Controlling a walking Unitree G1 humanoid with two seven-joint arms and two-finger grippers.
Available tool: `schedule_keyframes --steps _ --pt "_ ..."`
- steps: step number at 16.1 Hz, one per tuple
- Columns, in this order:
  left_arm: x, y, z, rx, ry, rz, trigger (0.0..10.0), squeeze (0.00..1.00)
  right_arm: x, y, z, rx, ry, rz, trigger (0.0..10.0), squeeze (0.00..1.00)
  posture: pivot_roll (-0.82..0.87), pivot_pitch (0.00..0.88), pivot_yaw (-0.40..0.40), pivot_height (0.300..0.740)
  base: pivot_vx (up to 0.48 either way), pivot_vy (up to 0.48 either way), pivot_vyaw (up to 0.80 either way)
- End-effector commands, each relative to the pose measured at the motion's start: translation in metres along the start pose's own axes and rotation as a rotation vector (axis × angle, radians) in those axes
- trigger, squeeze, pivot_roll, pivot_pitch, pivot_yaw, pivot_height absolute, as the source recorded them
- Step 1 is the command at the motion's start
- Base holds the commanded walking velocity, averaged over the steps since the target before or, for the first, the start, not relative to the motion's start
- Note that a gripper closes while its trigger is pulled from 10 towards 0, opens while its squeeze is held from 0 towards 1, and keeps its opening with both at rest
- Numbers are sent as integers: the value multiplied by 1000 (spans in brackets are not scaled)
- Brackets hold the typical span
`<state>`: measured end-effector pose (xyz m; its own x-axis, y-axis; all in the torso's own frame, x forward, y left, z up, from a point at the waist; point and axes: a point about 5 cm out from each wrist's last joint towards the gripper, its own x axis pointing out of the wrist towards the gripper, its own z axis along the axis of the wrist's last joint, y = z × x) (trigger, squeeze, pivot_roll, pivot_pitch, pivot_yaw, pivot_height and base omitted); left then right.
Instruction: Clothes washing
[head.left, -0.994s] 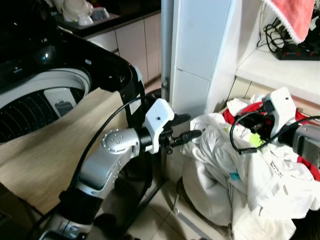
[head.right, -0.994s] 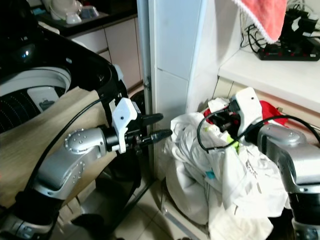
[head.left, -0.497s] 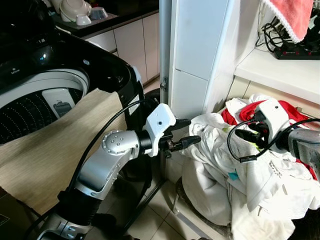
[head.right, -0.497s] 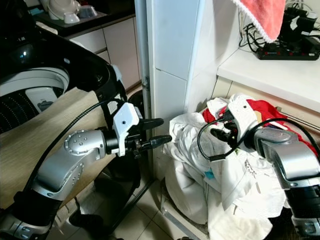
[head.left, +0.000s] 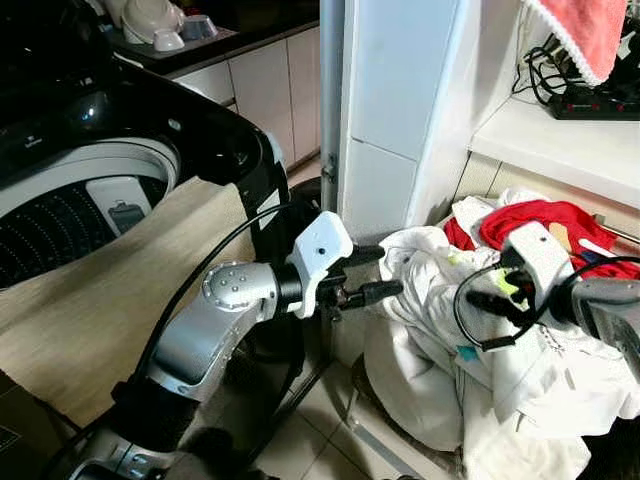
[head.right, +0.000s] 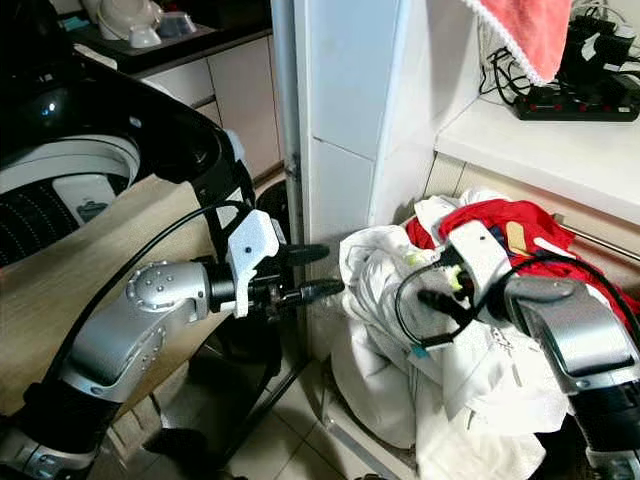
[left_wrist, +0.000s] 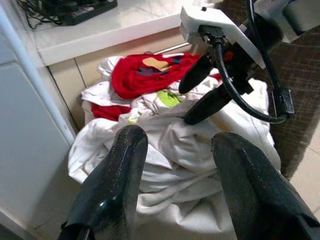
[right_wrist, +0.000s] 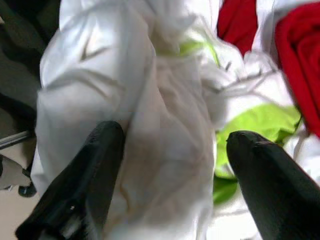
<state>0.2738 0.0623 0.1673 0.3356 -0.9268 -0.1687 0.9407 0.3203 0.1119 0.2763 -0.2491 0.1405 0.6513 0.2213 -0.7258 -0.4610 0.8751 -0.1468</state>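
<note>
White laundry pile sits right of the washing machine. Right gripper wide open, straddling a raised white fold, holding nothing. Left gripper open, empty, just left. Cloth likely soft, light; pinch that fold.

The left end effector has its two black fingers spread apart, facing a heap of white laundry topped by a red garment. The right end effector, fingers apart, presses into the white cloth.
</note>
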Motion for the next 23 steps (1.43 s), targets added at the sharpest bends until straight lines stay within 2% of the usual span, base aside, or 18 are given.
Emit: schedule_keyframes --steps 1,2,3,4,5,10,14,19,22,23 --pt "0 -6 2 2 3 -41 10000 0 -4 5 0 1 5 33 10000 0 -108 0 54 740 0 0 0" --pt "0 -8 2 2 6 -63 10000 0 -4 7 -4 16 13 52 10000 0 -108 0 54 740 0 0 0" --pt "0 -9 3 2 -5 -67 10000 0 -4 6 -8 51 19 47 6627 0 -108 0 59 740 0 0 0" --pt "-1 -9 4 1 -9 -67 10000 0 -4 7 -9 58 20 54 6627 0 -108 0 59 740 0 0 0" --pt "-1 -10 3 -2 -5 -75 10000 0 -6 8 -12 67 28 64 0 0 -110 0 60 740 0 0 0" --pt "-4 -12 2 3 14 -99 10000 0 -10 11 -15 56 44 83 0 0 -109 0 58 740 0 0 0" --pt "-1 -12 3 0 5 -90 10000 0 -5 15 -15 45 50 102 0 0 -104 0 49 740 0 0 0" --pt "1 -12 2 -6 1 -74 10000 0 -4 11 -19 25 76 90 0 0 -107 0 45 740 0 0 0" --pt "2 -13 2 -10 2 -71 10000 0 -2 9 -21 59 66 94 0 0 -107 0 48 740 0 0 0" --pt "3 -13 3 -10 -6 -63 10000 0 -2 9 -19 105 32 104 0 0 -106 0 48 740 0 0 0"
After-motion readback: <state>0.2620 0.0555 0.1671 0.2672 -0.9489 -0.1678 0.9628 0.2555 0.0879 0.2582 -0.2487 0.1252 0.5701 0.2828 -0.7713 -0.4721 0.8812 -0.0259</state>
